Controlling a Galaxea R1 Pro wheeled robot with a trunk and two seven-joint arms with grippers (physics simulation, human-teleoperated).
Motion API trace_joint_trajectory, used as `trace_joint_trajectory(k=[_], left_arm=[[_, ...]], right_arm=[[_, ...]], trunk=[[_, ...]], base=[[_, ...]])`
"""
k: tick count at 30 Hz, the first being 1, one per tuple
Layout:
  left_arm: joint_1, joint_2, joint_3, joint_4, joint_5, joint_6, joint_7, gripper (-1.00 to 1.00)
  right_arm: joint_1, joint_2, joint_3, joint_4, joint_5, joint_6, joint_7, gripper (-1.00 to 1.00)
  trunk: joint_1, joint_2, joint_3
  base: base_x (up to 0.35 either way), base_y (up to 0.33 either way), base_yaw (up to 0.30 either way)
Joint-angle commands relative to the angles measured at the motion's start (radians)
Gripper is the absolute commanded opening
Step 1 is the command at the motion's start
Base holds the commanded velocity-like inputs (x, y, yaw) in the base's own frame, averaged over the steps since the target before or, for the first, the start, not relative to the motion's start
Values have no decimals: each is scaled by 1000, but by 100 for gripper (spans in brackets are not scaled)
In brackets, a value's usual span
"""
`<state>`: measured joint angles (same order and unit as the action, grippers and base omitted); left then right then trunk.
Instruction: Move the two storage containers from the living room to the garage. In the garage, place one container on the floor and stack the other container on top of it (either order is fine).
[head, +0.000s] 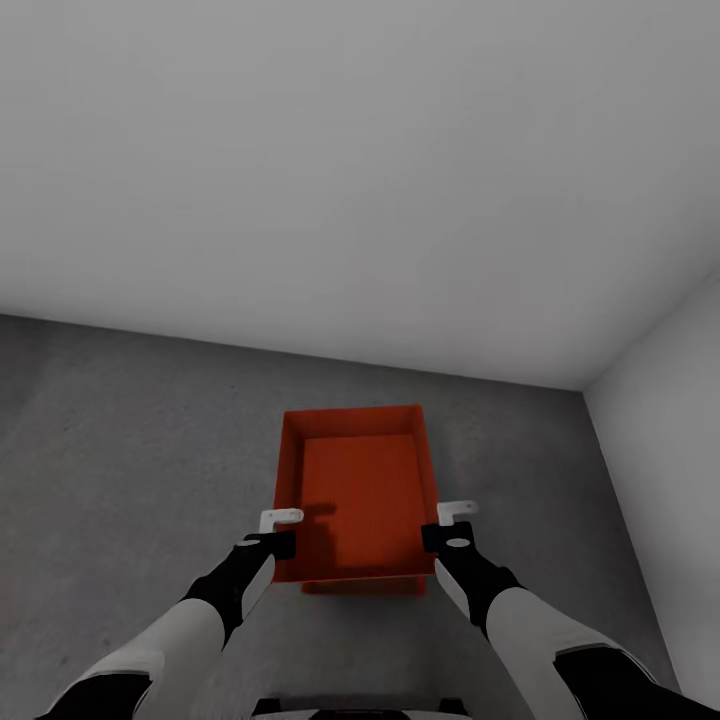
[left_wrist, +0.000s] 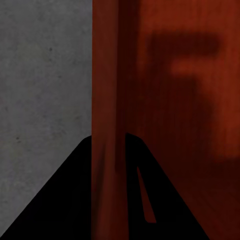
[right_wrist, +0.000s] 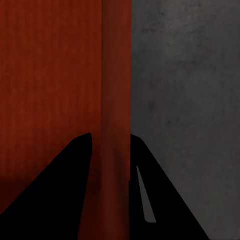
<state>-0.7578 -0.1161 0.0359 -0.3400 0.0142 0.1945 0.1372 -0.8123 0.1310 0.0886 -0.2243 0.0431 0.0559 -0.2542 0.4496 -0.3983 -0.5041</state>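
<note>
Room: garage, plain pale grey walls, a corner at the right of the head view.
Floor: dark grey mottled concrete floor, also seen in both wrist views beside the box wall.
Container: one red-orange storage container, open top, low straight walls, flat ribbed bottom, long axis pointing away from the robot.
Container position: in front of the robot, between the two arms, near the far wall; a strip of red-orange shows just under its near edge, cannot tell if that is a second box or the near wall's outer face.
Container height: cannot tell whether it rests on the floor or is held just above it.
Left gripper: left gripper at the container's left long wall, near the near end; in the left wrist view the wall runs between the two dark fingers, one outside, one inside the box; closed onto the wall as far as visible.
Right gripper: right gripper at the right long wall, same near end; right wrist view shows the wall between the fingers, gripped the same way.
Arms: both reach forward, roughly mirrored.
</note>
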Motion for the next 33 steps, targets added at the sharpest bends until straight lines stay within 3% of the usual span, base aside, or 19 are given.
trace_joint_trajectory(k=[1, 19, 33], left_arm=[[0, 31, -13, -5, -10, -26, 5, -100], [0, 31, -13, -5, -10, -26, 6, -100], [0, 31, -13, -7, -10, -26, 6, -100]], right_arm=[[-1, -8, 2, 3, -9, 5, -4, -100], [-1, -7, 2, 3, -10, 4, -4, -100], [-1, -7, 2, 3, -10, 5, -4, -100]], trunk=[[0, -2, -2], [0, -2, -3], [0, -2, 16]], base=[[0, 0, 0], [0, 0, 0], [0, 0, 0]])
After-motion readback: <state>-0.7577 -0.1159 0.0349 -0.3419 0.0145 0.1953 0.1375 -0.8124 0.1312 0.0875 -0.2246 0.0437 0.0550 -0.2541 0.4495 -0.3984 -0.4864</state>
